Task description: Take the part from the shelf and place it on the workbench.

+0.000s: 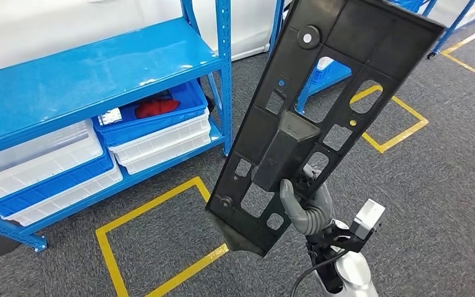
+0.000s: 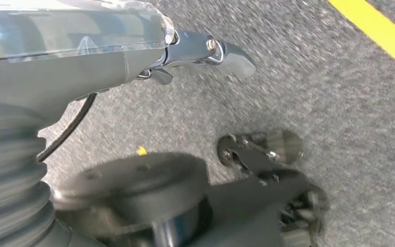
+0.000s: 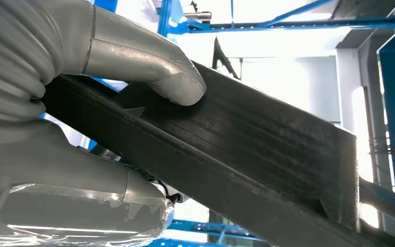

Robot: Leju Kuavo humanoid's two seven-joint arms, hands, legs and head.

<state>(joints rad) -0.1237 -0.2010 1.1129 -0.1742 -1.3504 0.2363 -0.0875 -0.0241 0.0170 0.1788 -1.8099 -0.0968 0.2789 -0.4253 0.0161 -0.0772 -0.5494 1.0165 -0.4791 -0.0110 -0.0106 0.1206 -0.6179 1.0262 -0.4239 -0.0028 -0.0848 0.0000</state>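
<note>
— Head view, where's the part (image 1: 321, 105)?
— Aloft at one o'clock, tilted, right hand (image 1: 306, 204) clamped round its raised block; blue shelf (image 1: 86, 80) at ten o'clock.
— Left hand (image 2: 195, 54)?
— Blurred; fingers' spread unclear.

You find no readable text, label, brand or number in any view. The black part (image 1: 321, 111) that the right hand (image 1: 309, 201) holds carries no legible marking on the face you see. The bins on the blue shelf (image 1: 86, 86) show no lettering you can make out. The yellow floor tape (image 1: 161, 241) forms plain outlines only, without characters.
</note>
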